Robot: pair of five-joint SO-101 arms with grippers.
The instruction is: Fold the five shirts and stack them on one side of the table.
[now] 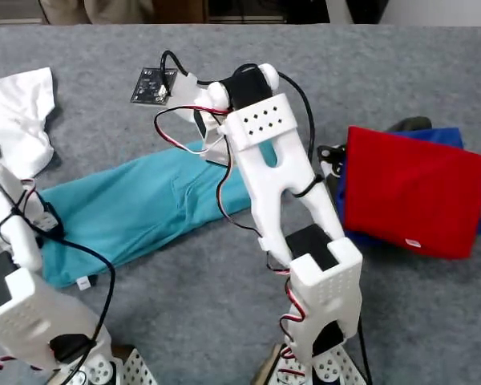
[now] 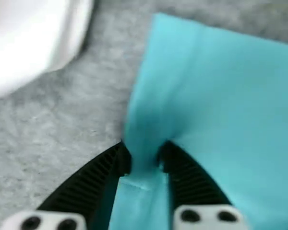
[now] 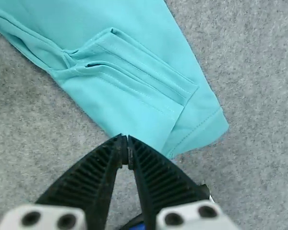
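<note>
A teal shirt (image 1: 144,204), folded into a long strip, lies slantwise across the middle-left of the grey table (image 1: 385,64). My left gripper (image 1: 42,218) (image 2: 143,160) is at its near-left end, closing on a raised fold of the teal shirt (image 2: 221,96). My right gripper (image 1: 212,146) (image 3: 125,141) is at the strip's far-right end, shut, its tips right at the edge of the teal shirt (image 3: 125,72); no cloth shows between them. A folded red shirt (image 1: 413,188) rests on a blue shirt (image 1: 442,135) at the right. A crumpled white shirt (image 1: 16,120) (image 2: 33,38) lies at the far left.
Something dark (image 1: 409,124) pokes out behind the blue shirt. Bare grey table stretches along the back and across the front between the two arm bases (image 1: 325,321).
</note>
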